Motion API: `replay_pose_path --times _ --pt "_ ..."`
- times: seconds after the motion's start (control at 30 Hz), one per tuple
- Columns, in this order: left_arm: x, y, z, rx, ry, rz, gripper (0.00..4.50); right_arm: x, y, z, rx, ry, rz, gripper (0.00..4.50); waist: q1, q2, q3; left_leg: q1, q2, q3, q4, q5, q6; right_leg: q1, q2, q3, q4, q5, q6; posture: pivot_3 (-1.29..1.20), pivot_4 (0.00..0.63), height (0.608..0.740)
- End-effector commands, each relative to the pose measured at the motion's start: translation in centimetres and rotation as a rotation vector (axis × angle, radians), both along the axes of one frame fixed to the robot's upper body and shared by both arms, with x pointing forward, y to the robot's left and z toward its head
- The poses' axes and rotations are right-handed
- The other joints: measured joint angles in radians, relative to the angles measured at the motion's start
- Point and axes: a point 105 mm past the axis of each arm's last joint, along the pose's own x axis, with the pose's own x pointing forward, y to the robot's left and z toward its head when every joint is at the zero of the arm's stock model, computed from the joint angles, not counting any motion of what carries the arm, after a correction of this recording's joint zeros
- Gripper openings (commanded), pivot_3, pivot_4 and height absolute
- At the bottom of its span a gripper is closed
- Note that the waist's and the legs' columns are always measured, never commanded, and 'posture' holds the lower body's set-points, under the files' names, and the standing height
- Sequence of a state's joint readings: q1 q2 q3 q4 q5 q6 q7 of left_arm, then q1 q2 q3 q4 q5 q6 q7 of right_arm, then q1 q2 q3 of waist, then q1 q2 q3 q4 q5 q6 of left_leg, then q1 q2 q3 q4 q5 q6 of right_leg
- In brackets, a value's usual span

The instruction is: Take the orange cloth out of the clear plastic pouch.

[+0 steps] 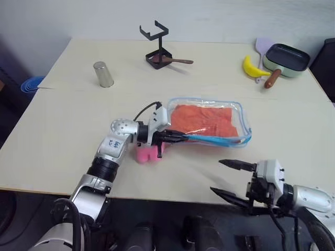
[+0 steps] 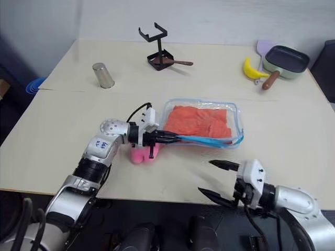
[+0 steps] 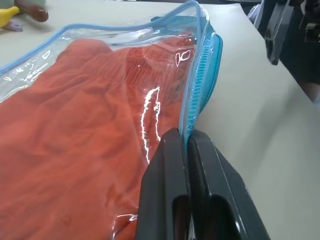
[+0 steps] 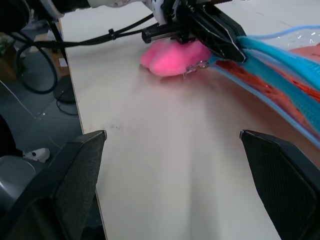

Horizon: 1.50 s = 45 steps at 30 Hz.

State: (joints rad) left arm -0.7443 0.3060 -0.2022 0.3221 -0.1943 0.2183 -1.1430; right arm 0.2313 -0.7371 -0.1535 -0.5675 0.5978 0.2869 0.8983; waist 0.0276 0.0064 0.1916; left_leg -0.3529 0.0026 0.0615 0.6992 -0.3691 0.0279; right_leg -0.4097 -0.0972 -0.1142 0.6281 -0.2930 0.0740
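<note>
The clear plastic pouch [image 1: 209, 123] is laid flat near the middle of the pale surface [image 1: 63, 130], with the orange cloth [image 1: 203, 119] still fully inside it, a bit crumpled and spread across most of the bag.

The left gripper [image 1: 178, 137] is clamped tight on the near edge of the pouch, right at the light blue zipper edging [image 3: 202, 85]. In the left wrist view the two black fingers [image 3: 165, 185] are seen pressed together with the clear plastic and the blue edging pinched between them, and that bit of the edge is lifted slightly off the surface. A small pink plush toy [image 1: 148, 152] is tucked just under and beside that gripper, touching the corner of the pouch or very close to it; hard to tell which.

The right gripper [image 1: 226, 178] is held spread wide with nothing in it, hanging over the near edge of the surface, apart from the pouch. In the right wrist view its two fingers [image 4: 80, 170] are set far apart, with the pink toy and the zipper edge seen beyond them.

Further back a metal cup [image 1: 103, 74], a black wire stand [image 1: 157, 47] with a wooden spoon [image 1: 175, 60], a banana [image 1: 253, 68] and a small green pan [image 1: 285, 58] can be spotted, all well away from the pouch.
</note>
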Motion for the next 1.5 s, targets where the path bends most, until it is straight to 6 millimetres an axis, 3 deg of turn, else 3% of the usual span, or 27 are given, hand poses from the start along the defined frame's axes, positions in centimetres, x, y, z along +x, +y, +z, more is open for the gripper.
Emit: replay_pose_path --times 0.03,0.13,0.43,0.67,0.83,1.0,1.13,1.3,1.4,1.5 --pt "-0.5 -0.5 0.4 0.02 -0.078 -0.02 0.02 -0.1 0.6 0.3 0.005 -0.012 0.005 4.5 0.001 0.0 0.0 0.0 0.0 0.0 0.0 0.0 0.0 0.0 0.0 0.0 0.0 0.0 0.0 0.0 0.15 0.74" --pt "-0.9 -0.6 -0.4 0.063 -0.125 -0.043 0.02 -0.1 0.2 -0.1 -0.032 -0.023 0.002 4.5 0.0 0.0 0.0 0.0 0.0 0.0 0.0 0.0 0.0 0.0 0.0 0.0 0.0 0.0 0.0 0.0 0.15 0.74" --pt "-1.2 -1.1 0.4 0.038 -0.219 -0.067 2.5 -1.0 -3.8 0.3 -0.09 -0.117 -0.105 4.5 0.0 0.0 0.0 0.0 -0.001 0.001 0.0 0.0 0.001 0.0 0.0 0.001 0.0 0.0 0.0 0.0 0.15 0.74" --pt "-0.7 -0.9 -0.1 0.073 -0.248 -0.051 2.5 -1.0 -5.8 0.5 -0.061 -0.152 -0.252 4.5 -0.001 0.0 0.0 0.001 -0.001 0.001 0.0 0.0 0.001 0.0 0.0 0.001 0.0 0.0 0.0 0.0 0.15 0.74" --pt "-1.9 -0.7 -0.5 0.092 -0.248 -0.139 2.5 -1.0 -7.3 1.6 -0.009 -0.179 -0.371 4.5 -0.001 0.0 0.0 0.001 -0.001 0.001 0.0 0.0 0.001 0.0 0.0 0.001 0.0 0.0 0.0 0.0 0.15 0.74" --pt "-2.7 -0.5 -0.2 0.09 -0.244 -0.187 2.5 -1.6 -8.1 1.1 -0.022 -0.151 -0.413 4.5 -0.001 0.0 0.0 0.001 -0.001 0.001 0.0 0.0 0.001 0.0 0.0 0.002 0.0 0.0 0.0 0.0 0.15 0.74" --pt "-1.0 -0.6 -0.7 0.148 -0.31 -0.108 2.5 -2.0 -8.6 0.6 -0.029 -0.137 -0.424 4.5 -0.001 0.0 0.0 0.001 -0.001 0.001 0.0 0.0 0.001 0.0 0.0 0.002 0.0 0.0 0.0 0.0 0.15 0.74" --pt "-0.5 -1.2 -0.8 0.164 -0.353 -0.116 2.5 -2.0 -8.4 0.4 -0.027 -0.14 -0.406 4.5 -0.001 0.0 0.0 0.001 -0.001 0.002 0.0 0.0 0.001 0.0 0.0 0.003 0.0 0.0 0.0 0.0 0.15 0.74" --pt "-0.6 -1.7 0.2 0.088 -0.301 -0.107 1.97 -2.0 -8.3 0.2 -0.022 -0.141 -0.402 4.5 -0.001 0.0 0.0 0.001 -0.001 0.002 0.0 0.0 0.001 0.0 0.0 0.002 0.0 0.0 0.0 0.0 0.15 0.74" --pt "-0.9 -1.4 0.3 0.07 -0.257 -0.115 1.13 -2.1 -8.2 0.0 -0.024 -0.133 -0.391 4.5 -0.001 0.0 0.0 0.001 -0.001 0.002 0.0 0.0 0.002 0.0 0.0 0.003 0.0 0.0 0.001 0.0 0.15 0.74"
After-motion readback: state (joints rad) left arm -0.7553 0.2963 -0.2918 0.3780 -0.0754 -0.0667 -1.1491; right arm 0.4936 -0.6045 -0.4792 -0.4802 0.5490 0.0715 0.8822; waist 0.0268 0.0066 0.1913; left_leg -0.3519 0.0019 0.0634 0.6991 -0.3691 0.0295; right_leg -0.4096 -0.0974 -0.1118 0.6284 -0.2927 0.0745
